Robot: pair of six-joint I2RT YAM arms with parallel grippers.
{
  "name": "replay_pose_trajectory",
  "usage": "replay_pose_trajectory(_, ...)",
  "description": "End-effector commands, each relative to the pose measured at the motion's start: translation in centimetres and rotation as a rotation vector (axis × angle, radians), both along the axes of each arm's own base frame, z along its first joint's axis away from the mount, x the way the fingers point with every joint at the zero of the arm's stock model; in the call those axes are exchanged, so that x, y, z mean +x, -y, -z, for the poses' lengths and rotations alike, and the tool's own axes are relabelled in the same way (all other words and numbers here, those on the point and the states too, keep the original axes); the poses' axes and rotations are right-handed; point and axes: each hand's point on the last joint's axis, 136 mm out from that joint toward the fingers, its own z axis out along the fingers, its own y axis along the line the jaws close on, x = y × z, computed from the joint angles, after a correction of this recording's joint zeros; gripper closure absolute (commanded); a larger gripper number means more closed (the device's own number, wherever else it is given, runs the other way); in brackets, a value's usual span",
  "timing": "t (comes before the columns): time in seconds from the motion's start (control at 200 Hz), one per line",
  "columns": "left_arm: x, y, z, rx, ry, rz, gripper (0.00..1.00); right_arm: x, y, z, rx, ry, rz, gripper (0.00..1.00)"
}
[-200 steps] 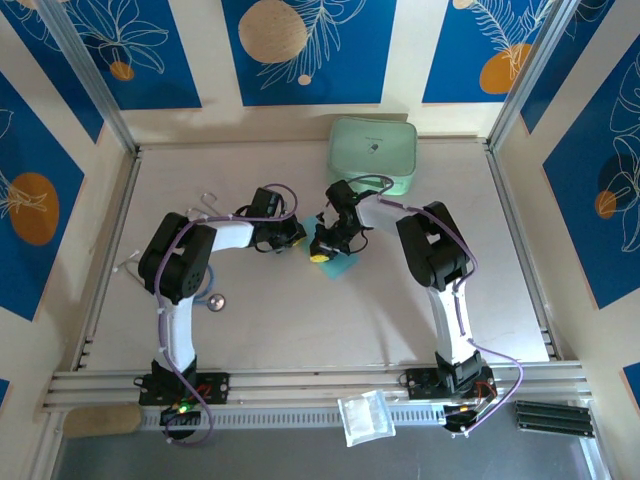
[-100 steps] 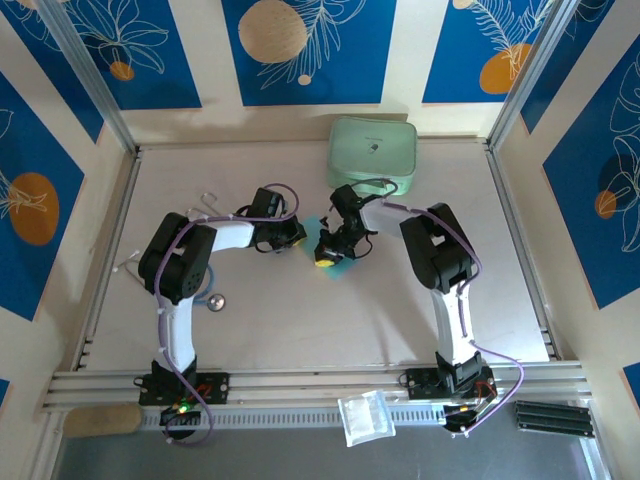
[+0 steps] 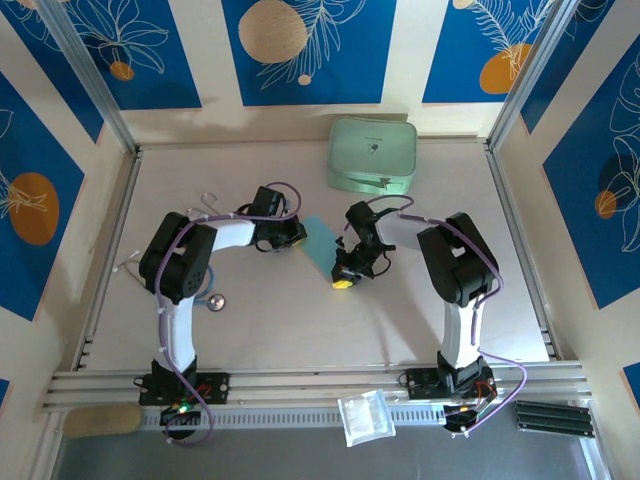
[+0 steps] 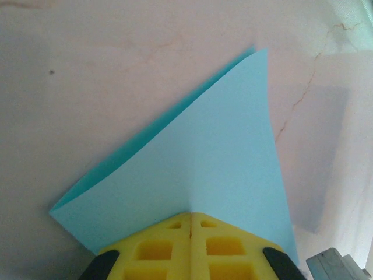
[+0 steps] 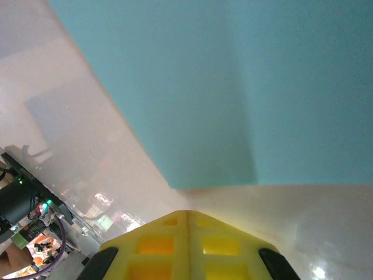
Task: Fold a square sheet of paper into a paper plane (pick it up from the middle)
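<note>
The square sheet of paper [image 3: 318, 240] is sky-blue and lies folded in two layers on the table between the arms. In the left wrist view the paper [image 4: 215, 157] spreads ahead to a point, with a faint crease running away from the fingertips. My left gripper [image 3: 295, 238] [image 4: 190, 217] is shut, and its yellow tips rest on the paper's near edge, which passes under them. My right gripper [image 3: 343, 282] [image 5: 187, 214] is shut with nothing in it, over bare table just short of the paper [image 5: 233, 87].
A mint-green case [image 3: 372, 155] stands at the back of the table. A small round metal piece [image 3: 216, 301] lies inside the bend of the left arm, and thin white bits [image 3: 130, 262] lie outside it. A clear plastic bag [image 3: 365, 416] sits on the front rail.
My right gripper has drawn back off the paper toward the near right, leaving the sheet uncovered. The left gripper has stayed in place on the paper.
</note>
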Motion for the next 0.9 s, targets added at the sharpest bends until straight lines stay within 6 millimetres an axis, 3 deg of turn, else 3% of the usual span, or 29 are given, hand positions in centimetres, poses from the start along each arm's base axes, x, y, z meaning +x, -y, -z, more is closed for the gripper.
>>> replay_pose_trajectory(0.0, -1.9, -1.0, 2.4, 0.075, -0.098, 0.037, 0.9, 1.7, -1.1, -4.5, 0.089, 0.117, -0.005, 0.98)
replay_pose_trajectory(0.125, -0.6, 0.0, -2.4, 0.015, -0.006, 0.049, 0.8, 4.5, -1.6, -6.9, 0.12, 0.243, 0.028, 0.97)
replay_pose_trajectory(0.235, -0.1, -0.6, -4.5, 0.016, 0.039, -0.004, 0.72, 7.1, -1.2, -5.4, 0.04, 0.279, 0.05, 0.96)
replay_pose_trajectory(0.375, -0.3, -2.2, -3.5, 0.042, 0.028, -0.109, 0.67, 10.2, -0.6, -3.3, -0.06, 0.298, 0.074, 0.91)
replay_pose_trajectory(0.545, -0.2, -1.4, -2.1, -0.021, 0.002, -0.131, 0.68, 12.1, -0.6, -1.4, -0.112, 0.301, 0.062, 0.87)
replay_pose_trajectory(0.725, 0.3, -1.5, -0.9, 0.011, -0.008, -0.131, 0.71, 12.8, -0.2, -0.2, -0.134, 0.28, 0.056, 0.85)
replay_pose_trajectory(0.89, 0.2, -2.7, 0.5, 0.099, -0.021, -0.134, 0.73, 11.3, 0.5, 1.6, -0.165, 0.211, 0.053, 0.85)
